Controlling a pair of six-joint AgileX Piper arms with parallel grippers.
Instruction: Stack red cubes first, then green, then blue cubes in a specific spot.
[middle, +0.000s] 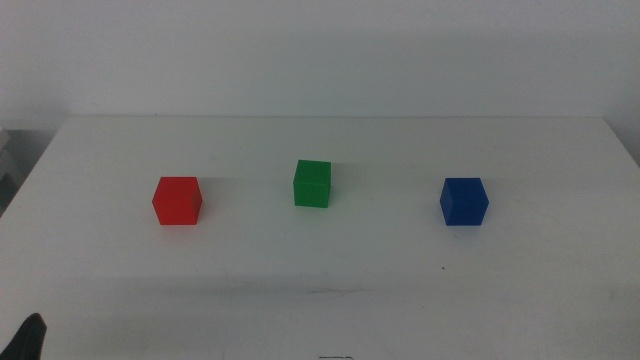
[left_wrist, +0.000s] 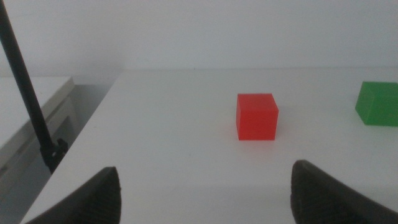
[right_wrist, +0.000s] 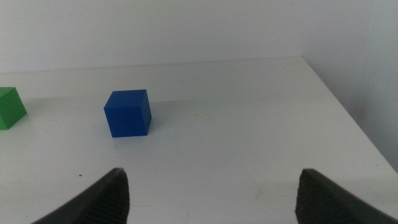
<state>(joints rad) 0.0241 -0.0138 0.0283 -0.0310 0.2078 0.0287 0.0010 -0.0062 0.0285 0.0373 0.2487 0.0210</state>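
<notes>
Left fingers (left_wrist: 202, 193): spread wide, empty, well above the near left of the tabletop (middle: 330, 290); facing the red cube.
Right fingers (right_wrist: 211, 196): spread wide, empty, at the near right; facing the blue cube; out of the middle view.
Red cube (middle: 177, 200): flat on the tabletop, left end of the row, apart from the others; ahead of the left fingers, right of centre, not between them.
Green cube (middle: 312, 183): middle of the row, slightly farther back than the other two.
Blue cube (middle: 464, 201): right end of the row, well apart from the green.
Stacking spot: unmarked; not identifiable on the bare white surface.
Step in hand: none begun, judging by three untouched single cubes; red pick due first.
Next move: advance the left fingers to straddle the red cube squarely on two opposite faces, then close; keep clear of the green.
Caution: skewed grip likely to twist the cube and spoil the base of the stack.
</notes>
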